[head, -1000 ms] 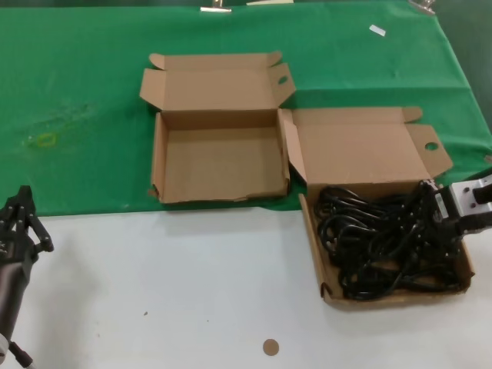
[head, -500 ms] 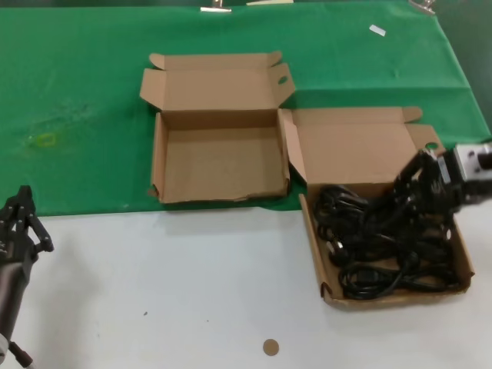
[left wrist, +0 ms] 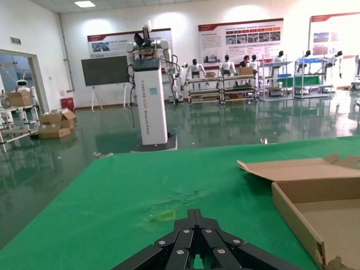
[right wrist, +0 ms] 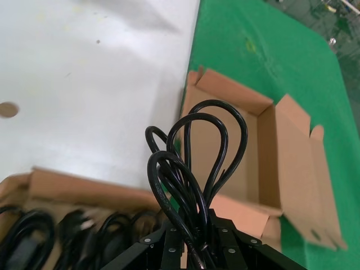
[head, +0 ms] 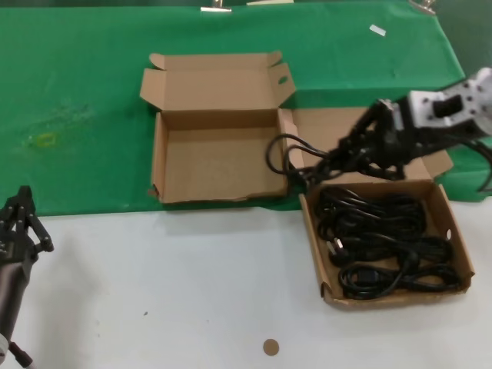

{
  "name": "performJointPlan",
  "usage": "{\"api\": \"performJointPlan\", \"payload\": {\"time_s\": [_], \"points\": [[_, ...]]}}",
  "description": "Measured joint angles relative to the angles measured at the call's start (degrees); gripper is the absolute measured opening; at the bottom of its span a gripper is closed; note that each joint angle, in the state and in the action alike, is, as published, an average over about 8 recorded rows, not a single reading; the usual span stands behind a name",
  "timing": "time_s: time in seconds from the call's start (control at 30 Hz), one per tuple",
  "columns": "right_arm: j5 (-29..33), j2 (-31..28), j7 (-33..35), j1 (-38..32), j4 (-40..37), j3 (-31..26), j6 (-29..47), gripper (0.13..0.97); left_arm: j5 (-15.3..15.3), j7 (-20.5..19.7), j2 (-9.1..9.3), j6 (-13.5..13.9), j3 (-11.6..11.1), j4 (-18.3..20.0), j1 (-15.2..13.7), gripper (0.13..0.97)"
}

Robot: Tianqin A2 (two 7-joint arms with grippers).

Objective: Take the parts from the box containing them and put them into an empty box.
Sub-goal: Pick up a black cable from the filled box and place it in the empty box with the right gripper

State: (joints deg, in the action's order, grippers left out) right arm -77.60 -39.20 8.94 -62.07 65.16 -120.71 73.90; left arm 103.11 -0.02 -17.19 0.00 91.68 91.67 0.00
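My right gripper (head: 340, 156) is shut on one bundle of black cable (head: 286, 158) and holds it in the air over the near left corner of the right box's lid. The bundle's loops (right wrist: 198, 147) hang out past the right gripper (right wrist: 198, 239) toward the empty box (head: 159, 157), whose right wall is just beside them. Below and to the right, the box containing the parts (head: 310, 231) still holds several black cable bundles (head: 384, 246). In the right wrist view the empty box (right wrist: 224, 89) lies beyond the loops. My left gripper (head: 20, 223) is shut and parked at the table's near left.
Both boxes stand open with lids back, the left on the green cloth (head: 77, 92), the right half on the white tabletop (head: 192, 292). A brown round sticker (head: 270, 347) lies near the front edge. A white scrap (head: 377, 30) sits far back right.
My right gripper has risen out of the right box with a cable bundle and swung back and left toward the empty box. The left arm has not moved.
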Motion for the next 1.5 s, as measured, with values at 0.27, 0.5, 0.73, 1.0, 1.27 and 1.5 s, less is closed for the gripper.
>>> {"api": "performJointPlan", "payload": {"time_s": [0.27, 0.5, 0.73, 1.0, 1.27, 1.5], "points": [[1.66, 7.56, 1.52, -4.28, -6.73, -2.16, -2.98, 0.216, 0.0, 0.0, 0.0, 0.0, 0.0, 0.0, 0.0, 0.144], [2.75, 15.21, 4.97, -8.11, -15.74, -3.8, -6.83, 0.216, 0.0, 0.0, 0.0, 0.0, 0.0, 0.0, 0.0, 0.144], [3.18, 23.09, 10.45, -12.16, -27.9, -4.77, -10.95, 0.216, 0.0, 0.0, 0.0, 0.0, 0.0, 0.0, 0.0, 0.144], [2.8, 31.62, 19.24, -18.22, -46.46, -4.29, -16.11, 0.215, 0.0, 0.0, 0.0, 0.0, 0.0, 0.0, 0.0, 0.144], [2.13, 36.62, 26.31, -22.49, -59.75, -2.74, -21.9, 0.215, 0.0, 0.0, 0.0, 0.0, 0.0, 0.0, 0.0, 0.144], [2.08, 38.01, 28.1, -23.39, -63.06, -1.96, -24.73, 0.228, 0.0, 0.0, 0.0, 0.0, 0.0, 0.0, 0.0, 0.144]]}}
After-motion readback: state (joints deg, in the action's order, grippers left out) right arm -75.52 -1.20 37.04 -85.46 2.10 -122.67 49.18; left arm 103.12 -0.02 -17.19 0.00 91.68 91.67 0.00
